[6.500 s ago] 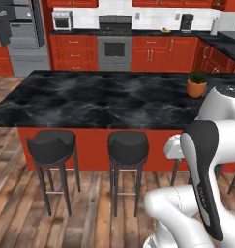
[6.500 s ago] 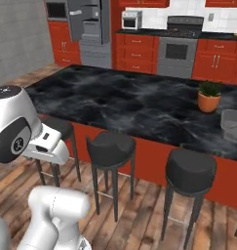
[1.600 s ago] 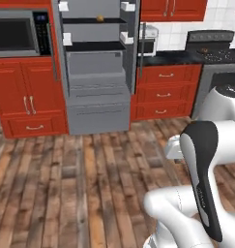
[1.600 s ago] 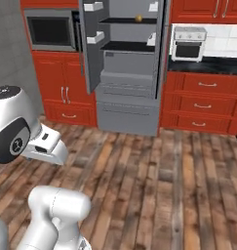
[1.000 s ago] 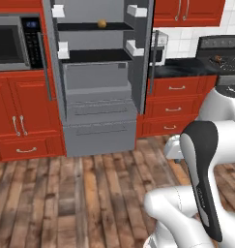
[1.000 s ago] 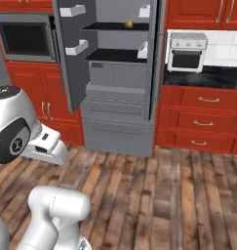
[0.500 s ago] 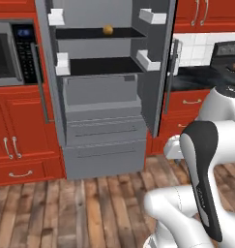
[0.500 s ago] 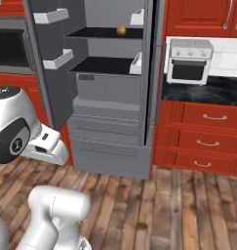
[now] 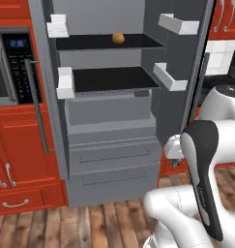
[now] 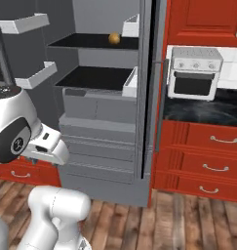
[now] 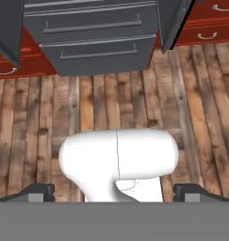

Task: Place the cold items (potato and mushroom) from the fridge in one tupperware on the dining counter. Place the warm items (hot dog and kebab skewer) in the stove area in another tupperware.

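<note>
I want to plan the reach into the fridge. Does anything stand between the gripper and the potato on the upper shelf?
Nothing visible blocks it. The fridge doors are open, and the potato lies alone on the upper shelf, with bare space in front. The open gripper points down at the wooden floor, so the arm must first rise.

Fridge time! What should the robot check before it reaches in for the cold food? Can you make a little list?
1. Fridge doors open: ok, both swung wide.
2. Potato found: ok, on the upper shelf, about midway back.
3. Mushroom found: cannot tell, none visible on the shelves.
4. Gripper ready: ok, open and holding nothing, pointing at the wooden floor.
5. Arm raised toward the shelf: not ok, it is folded low.
6. Path to the potato: ok, nothing stands in front of it.
</note>
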